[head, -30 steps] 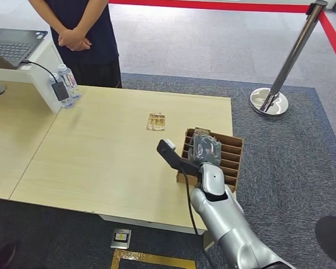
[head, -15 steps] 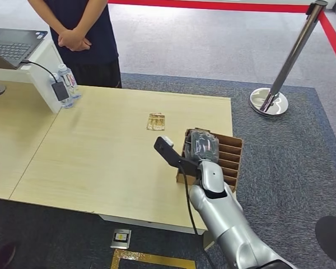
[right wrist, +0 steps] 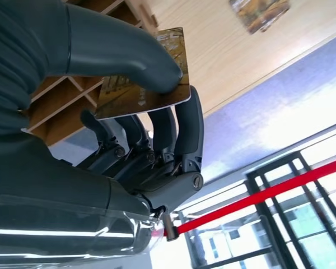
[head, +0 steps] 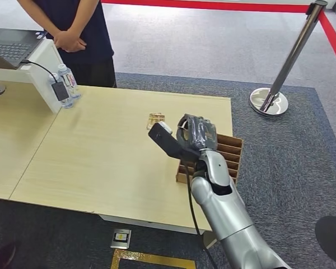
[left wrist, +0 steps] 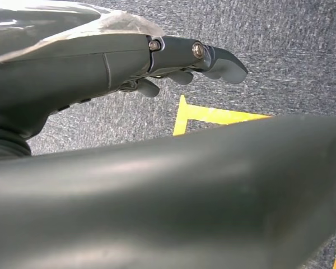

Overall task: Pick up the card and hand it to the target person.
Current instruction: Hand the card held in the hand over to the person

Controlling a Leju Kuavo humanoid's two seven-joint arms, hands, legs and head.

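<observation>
Right wrist view shows the right hand (right wrist: 128,140) pinching the gold card (right wrist: 143,75) flat between the thumb on top and the fingers (right wrist: 181,131) beneath, its long edge running across the fingertips. From the head view, that hand (head: 196,133) hangs above the slotted wooden box (head: 227,157) near the tabletop's (head: 94,151) right edge, and the person (head: 75,33) stands well apart, beyond the far left corner, so I judge the handover needs a long reach diagonally across open tabletop, passing a second card (head: 156,119). Left hand (left wrist: 187,59) hangs over carpet, fingers loosely curled, holding nothing.

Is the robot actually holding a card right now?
Yes, the right hand pinches a gold card between its thumb and fingers.
</observation>
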